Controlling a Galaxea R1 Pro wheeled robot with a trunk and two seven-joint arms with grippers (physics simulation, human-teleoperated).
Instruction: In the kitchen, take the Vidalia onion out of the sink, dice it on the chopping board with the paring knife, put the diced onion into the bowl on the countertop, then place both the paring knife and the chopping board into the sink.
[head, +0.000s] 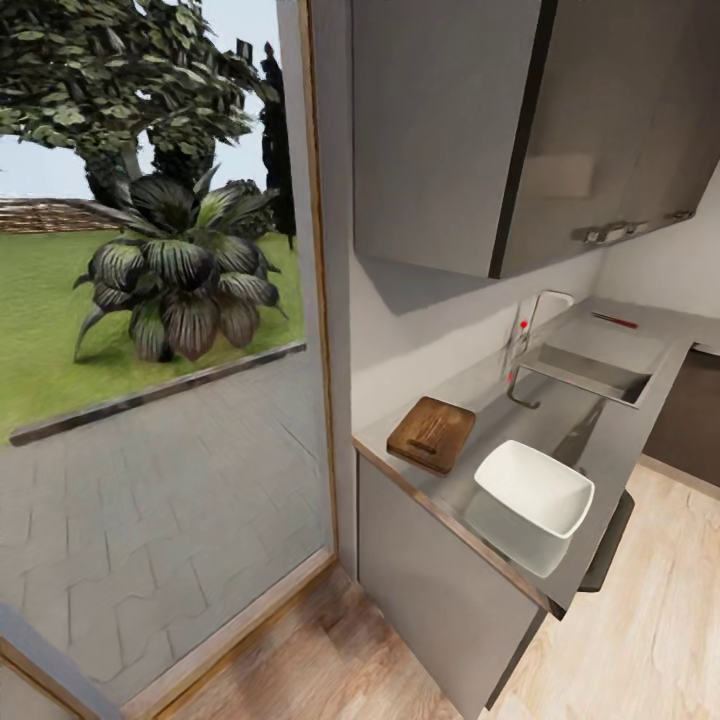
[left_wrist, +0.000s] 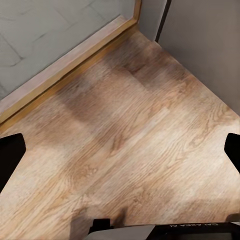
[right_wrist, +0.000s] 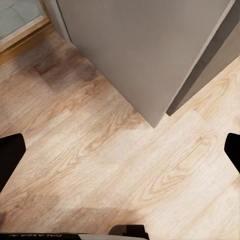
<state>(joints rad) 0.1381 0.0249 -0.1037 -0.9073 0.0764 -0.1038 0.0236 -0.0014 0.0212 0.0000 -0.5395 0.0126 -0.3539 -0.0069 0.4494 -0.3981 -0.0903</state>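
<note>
Tools: left tool (left_wrist: 120, 150) and right tool (right_wrist: 120, 150) both spread, empty, hanging over pale wood-plank floor (left_wrist: 125, 140). Grey brushed-steel tabletop (head: 600, 440) carries dark-brown wooden chopping board (head: 432, 434), white squarish bowl (head: 535, 490), stainless-steel sink (head: 590, 372), red-handled paring knife (head: 613, 320); onion unseen. Risk: bowl near edge, base approach could knock it.

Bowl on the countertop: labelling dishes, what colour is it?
Plain white bowl, clearest in the head view.

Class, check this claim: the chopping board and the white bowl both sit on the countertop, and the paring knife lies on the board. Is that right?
Not quite. In the head view the paring knife lies on the countertop beyond the sink, not on the chopping board. The board and the bowl do both sit on the countertop.
</note>
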